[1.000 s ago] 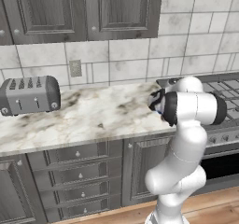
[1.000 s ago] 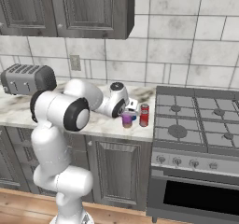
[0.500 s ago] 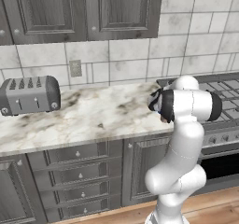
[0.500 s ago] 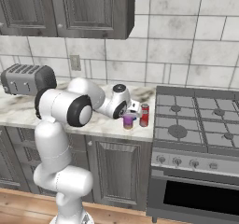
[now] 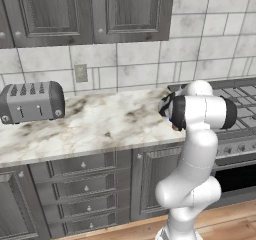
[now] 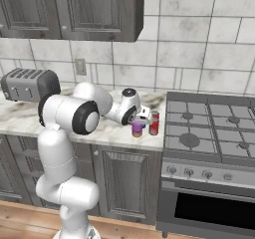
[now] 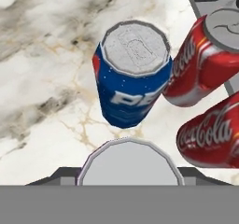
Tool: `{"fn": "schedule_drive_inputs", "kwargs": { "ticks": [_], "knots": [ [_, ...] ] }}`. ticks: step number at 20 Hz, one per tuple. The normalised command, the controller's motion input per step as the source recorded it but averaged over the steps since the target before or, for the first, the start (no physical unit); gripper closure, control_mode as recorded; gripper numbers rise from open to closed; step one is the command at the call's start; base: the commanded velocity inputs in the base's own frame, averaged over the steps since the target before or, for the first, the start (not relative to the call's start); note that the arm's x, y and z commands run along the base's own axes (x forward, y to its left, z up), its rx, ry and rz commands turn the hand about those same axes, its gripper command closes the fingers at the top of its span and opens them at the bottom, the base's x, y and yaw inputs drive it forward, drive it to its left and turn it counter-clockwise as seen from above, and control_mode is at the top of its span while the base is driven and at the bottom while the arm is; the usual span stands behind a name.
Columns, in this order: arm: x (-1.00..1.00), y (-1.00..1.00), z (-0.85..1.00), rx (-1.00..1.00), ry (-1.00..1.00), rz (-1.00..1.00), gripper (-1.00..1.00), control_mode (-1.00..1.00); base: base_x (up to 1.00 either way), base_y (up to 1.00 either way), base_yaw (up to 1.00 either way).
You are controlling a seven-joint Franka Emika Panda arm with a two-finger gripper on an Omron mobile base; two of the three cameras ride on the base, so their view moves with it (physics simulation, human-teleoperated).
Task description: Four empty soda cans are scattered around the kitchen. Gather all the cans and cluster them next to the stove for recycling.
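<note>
**A:** While the pincer (image 6: 143,117) hangs over that cluster, which way does the purple can (image 7: 127,164) lie from it?

**B:** Straight below, along the line the pincer points. The hand view looks down on its lid at the near edge. It stands upright on the desk (image 6: 20,118), long axis vertical, in line with the hand.

**A:** Pinched or let go?

**B:** I cannot tell. The jaws flank the can, but whether they press it or stand just off it is hidden.

**A:** And the others?

**B:** The blue can (image 7: 133,78) is upright just beyond the purple one. Two red cans (image 7: 196,73) stand close beside it, on the side toward the stove (image 6: 209,128). From the right base view the group sits on the desk's end, just beside the cooktop.

**A:** So all four are gathered?

**B:** It looks that way. I'd judge the next move is a clean lift straight up the can's axis. Any sideways drift would push the purple can into the blue one.
</note>
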Motion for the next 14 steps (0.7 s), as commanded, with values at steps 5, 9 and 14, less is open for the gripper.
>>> {"fn": "schedule_drive_inputs", "kwargs": {
  "ticks": [5,9,14],
  "knots": [
    [0.00,-0.01,0.00,0.00,0.00,0.00,-1.00,-1.00,0.00,0.00,0.00],
    [0.00,0.00,0.00,0.00,0.00,0.00,-1.00,-1.00,0.00,0.00,0.00],
    [0.00,0.00,0.13,0.01,-0.04,0.00,-1.00,-1.00,0.00,0.00,0.00]
  ]
}}
